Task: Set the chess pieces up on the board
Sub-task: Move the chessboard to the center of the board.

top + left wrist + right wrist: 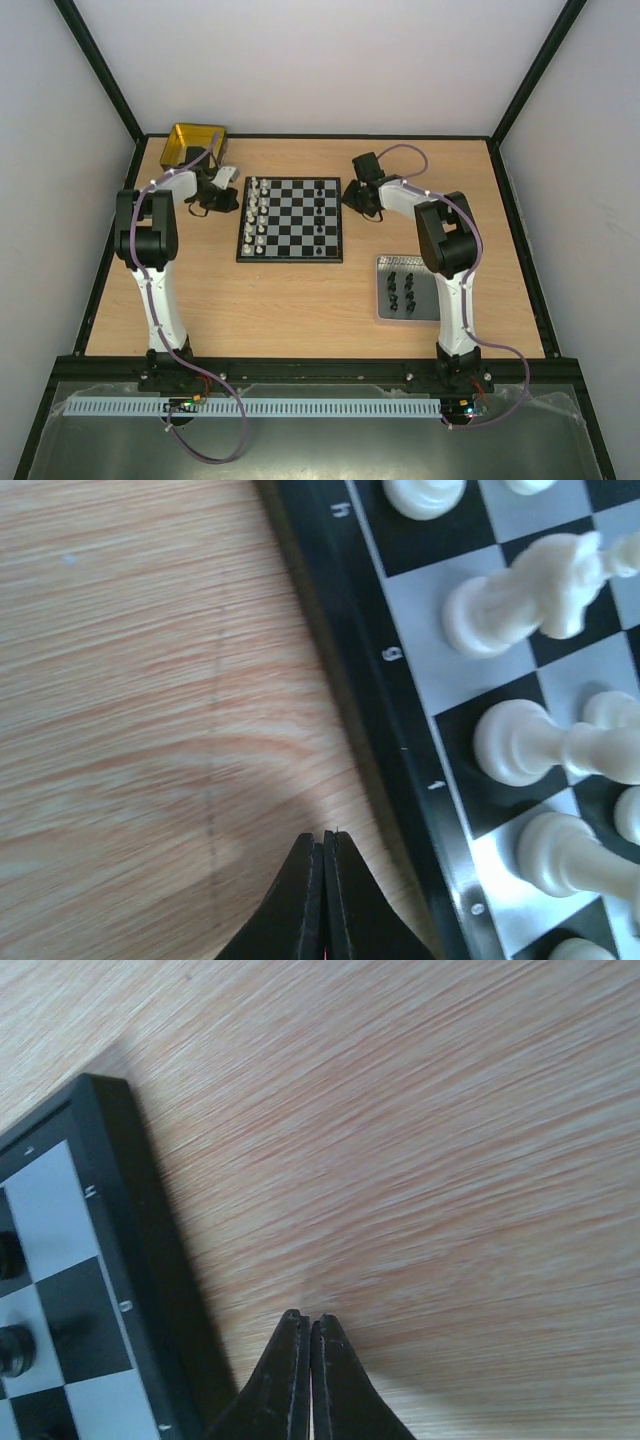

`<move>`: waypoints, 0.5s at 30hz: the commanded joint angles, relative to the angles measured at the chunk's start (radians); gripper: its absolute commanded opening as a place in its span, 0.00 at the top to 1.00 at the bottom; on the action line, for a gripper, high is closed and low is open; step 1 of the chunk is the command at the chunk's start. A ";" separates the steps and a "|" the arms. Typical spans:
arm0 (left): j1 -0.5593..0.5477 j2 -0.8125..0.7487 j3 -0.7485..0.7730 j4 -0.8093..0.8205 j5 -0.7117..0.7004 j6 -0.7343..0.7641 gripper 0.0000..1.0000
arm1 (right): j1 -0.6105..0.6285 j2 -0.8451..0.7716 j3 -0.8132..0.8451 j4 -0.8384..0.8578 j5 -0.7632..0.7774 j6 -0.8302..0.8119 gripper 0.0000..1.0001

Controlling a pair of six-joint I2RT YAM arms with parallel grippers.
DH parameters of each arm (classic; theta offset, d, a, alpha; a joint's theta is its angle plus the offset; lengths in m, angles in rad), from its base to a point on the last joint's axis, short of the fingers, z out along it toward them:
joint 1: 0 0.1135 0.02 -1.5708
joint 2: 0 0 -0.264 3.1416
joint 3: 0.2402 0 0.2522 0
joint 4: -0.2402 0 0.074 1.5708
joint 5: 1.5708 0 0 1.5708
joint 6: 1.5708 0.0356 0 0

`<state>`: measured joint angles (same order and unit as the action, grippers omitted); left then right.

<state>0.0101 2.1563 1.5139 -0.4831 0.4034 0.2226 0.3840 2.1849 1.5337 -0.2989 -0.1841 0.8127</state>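
Both tools are sitting pinched fully shut and gripping nothing. The left tool (323, 840) is hovering over bare tabletop (130, 680) just beside the board (290, 225), off its left border, and the right tool (305, 1318) is just off its right border. White chess pieces (258, 215) are filling the board's left columns. A full column of black ones is standing on the right, and more are waiting on the grey tray (400, 264). Judging by that, the right tool should be opening, dropping straight over 1 tray piece and pinching its head gently, sparing the neighbours.

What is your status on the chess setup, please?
Left claw shut, empty. Right claw same. White pieces on board; some black pieces on grey tray. Nothing obstructing.
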 commanded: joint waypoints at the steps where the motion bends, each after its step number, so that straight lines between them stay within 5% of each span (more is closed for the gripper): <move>1: -0.005 0.041 -0.009 -0.069 0.090 -0.010 0.98 | 0.022 0.046 -0.054 -0.037 -0.080 0.005 0.98; 15: -0.022 0.025 -0.094 -0.116 0.145 0.036 0.98 | 0.080 0.012 -0.134 0.001 -0.128 -0.004 0.98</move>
<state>0.0143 2.1593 1.4876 -0.4881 0.5110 0.2340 0.4213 2.1708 1.4727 -0.1997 -0.2501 0.8124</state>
